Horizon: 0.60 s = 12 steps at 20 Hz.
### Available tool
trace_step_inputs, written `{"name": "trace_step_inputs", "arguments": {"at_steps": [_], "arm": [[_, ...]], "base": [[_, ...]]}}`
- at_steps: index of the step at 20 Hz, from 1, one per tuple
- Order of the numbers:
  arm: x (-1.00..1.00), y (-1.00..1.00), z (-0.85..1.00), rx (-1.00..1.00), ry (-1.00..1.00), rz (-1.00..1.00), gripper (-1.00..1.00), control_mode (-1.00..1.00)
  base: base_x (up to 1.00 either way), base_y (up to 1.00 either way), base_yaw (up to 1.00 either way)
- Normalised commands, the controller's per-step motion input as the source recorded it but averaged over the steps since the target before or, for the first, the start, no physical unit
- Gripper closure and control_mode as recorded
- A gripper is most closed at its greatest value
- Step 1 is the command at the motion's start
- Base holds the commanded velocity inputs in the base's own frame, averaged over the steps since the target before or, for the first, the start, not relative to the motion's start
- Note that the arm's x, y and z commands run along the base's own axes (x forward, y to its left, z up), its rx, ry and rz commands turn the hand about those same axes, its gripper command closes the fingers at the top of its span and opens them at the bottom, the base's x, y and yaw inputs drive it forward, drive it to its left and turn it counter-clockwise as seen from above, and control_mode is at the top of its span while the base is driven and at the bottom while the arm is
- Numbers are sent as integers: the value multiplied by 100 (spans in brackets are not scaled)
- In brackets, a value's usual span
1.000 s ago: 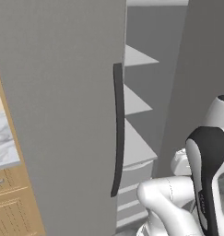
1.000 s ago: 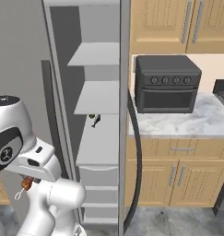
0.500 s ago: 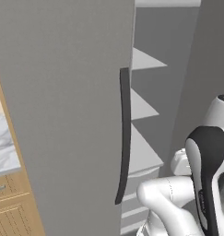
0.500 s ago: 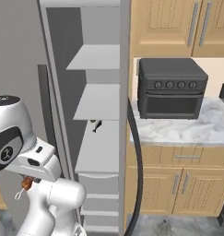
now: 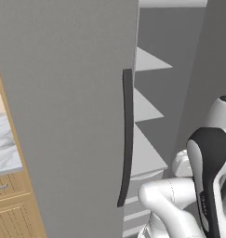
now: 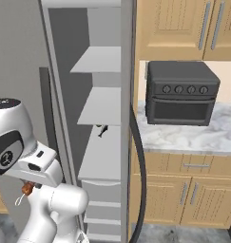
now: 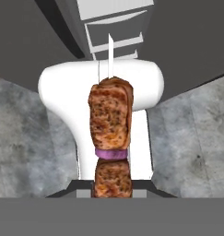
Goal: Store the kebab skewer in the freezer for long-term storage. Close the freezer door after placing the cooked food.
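Kebab skewer (image 7: 110, 133) hanging low beside robot body, well short of freezer (image 6: 95, 142) shelves. Gripper (image 7: 111, 186) clenching lower meat chunk. Likely light, stiff stick; soft, greasy meat possibly slipping, so gripping the chunk is looking sensible.

- White arm folded low and close in, dark-jointed upper link upright at the near right of the left base view.
- Hand tucked down beside the arm's own lower links, gripper (image 6: 25, 190) at the near left of the right base view.
- Jaws closed tight on the kebab skewer (image 7: 110, 138).
- In the hand view, fingers hidden behind the meat chunks, stick tip pointing away from the hand.
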Motion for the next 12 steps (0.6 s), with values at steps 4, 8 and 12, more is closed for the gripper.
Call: {"name": "trace_step_inputs", "arguments": {"at_steps": [4,8,12], "arm": [[0,0,0,0,0,0,100,100],[0,0,0,0,0,0,100,100],[0,0,0,0,0,0,100,100]], "base": [[29,-33,8],[0,-1,1],[0,0,0]]}}
